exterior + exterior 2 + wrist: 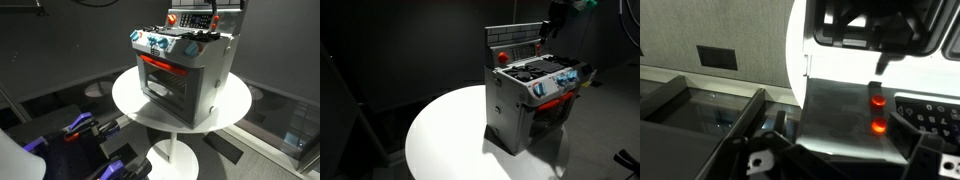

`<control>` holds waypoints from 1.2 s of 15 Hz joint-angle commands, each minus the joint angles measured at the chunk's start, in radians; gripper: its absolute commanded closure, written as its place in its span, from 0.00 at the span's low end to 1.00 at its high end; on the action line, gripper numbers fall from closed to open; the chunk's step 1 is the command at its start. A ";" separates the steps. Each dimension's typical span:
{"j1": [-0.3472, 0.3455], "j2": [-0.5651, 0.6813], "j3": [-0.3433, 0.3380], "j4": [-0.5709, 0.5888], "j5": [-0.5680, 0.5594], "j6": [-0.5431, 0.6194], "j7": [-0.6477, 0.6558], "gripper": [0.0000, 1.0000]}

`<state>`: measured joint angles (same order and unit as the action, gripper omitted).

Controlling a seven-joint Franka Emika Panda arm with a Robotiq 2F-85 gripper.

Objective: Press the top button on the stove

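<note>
Wrist view: 2 lit red buttons (pixel 877 101) near the claw (pixel 880 35).
Both exterior views add the stove (pixel 185 70) on its table (pixel 130 100); how far the claw is open cannot be told.

Both exterior views are dim, and the dark walls and floor swallow detail, while the round white bench (pixel 232 108) (pixel 440 130) catches light from above and looks nearly blown out. The stove (pixel 185 70) (pixel 515 105) throws a soft shadow on the bench at its base. All pictures are small and grainy. In the wrist view a white patch glares, two red lights (pixel 877 126) bloom, and the nearest dark parts are blurred.
</note>
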<state>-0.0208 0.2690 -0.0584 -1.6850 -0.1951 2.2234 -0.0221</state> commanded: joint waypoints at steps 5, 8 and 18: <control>0.000 -0.210 0.011 -0.180 0.028 -0.047 0.024 0.00; 0.001 -0.299 0.016 -0.256 0.031 -0.096 0.052 0.00; -0.006 -0.568 0.030 -0.482 0.093 -0.281 0.096 0.00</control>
<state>-0.0203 -0.2158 -0.0352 -2.1003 -0.1222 1.9748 0.0530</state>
